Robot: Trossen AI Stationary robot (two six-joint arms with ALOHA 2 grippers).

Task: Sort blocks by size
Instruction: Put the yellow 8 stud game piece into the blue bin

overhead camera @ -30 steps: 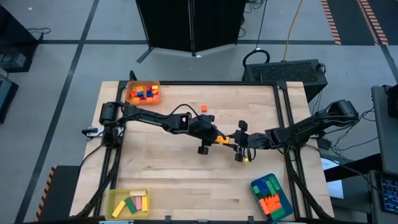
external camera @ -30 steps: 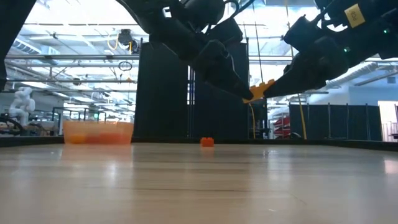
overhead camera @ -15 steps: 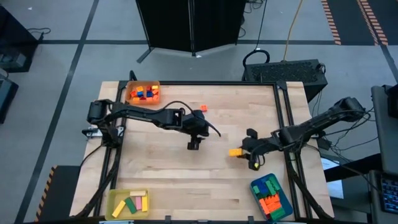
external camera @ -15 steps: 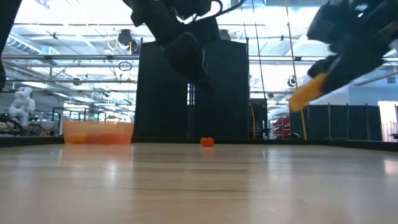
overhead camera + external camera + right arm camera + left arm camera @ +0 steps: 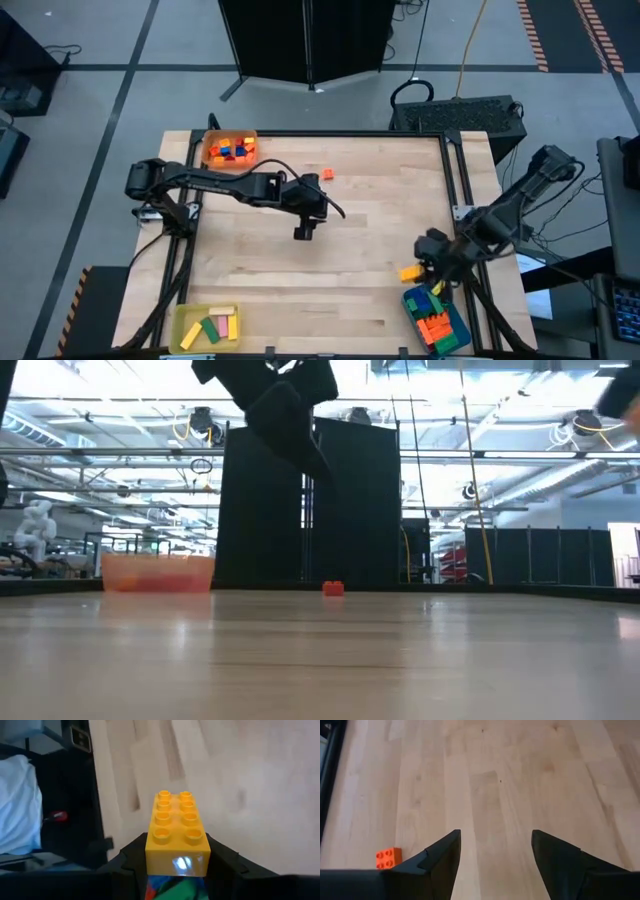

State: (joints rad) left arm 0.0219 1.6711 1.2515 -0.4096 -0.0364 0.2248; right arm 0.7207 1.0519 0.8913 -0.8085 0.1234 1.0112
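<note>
On the wooden worktop (image 5: 260, 270), the sorting job looks nearly finished. Taking the blue tray (image 5: 452, 322) at the near right corner as the mark: far across from it, at the near left corner, a yellow tray (image 5: 184, 337) holds several mid-length blocks; at the far left corner, an orange tray (image 5: 212, 157) is filled with small ones. The left end effector (image 5: 495, 857) hangs over bare wood well left of the blue tray, its fingers spread and empty. One small orange block (image 5: 326, 174) sits alone on the worktop, far from the blue tray and just beyond the left arm, apparently the last piece unsorted. The right end effector (image 5: 177, 851) is clamped on a long yellow block (image 5: 177, 830), carried above the blue tray's far edge, where green, blue and orange long blocks already lie. What seems to remain: set down the yellow block, then fetch the stray orange one.
</note>
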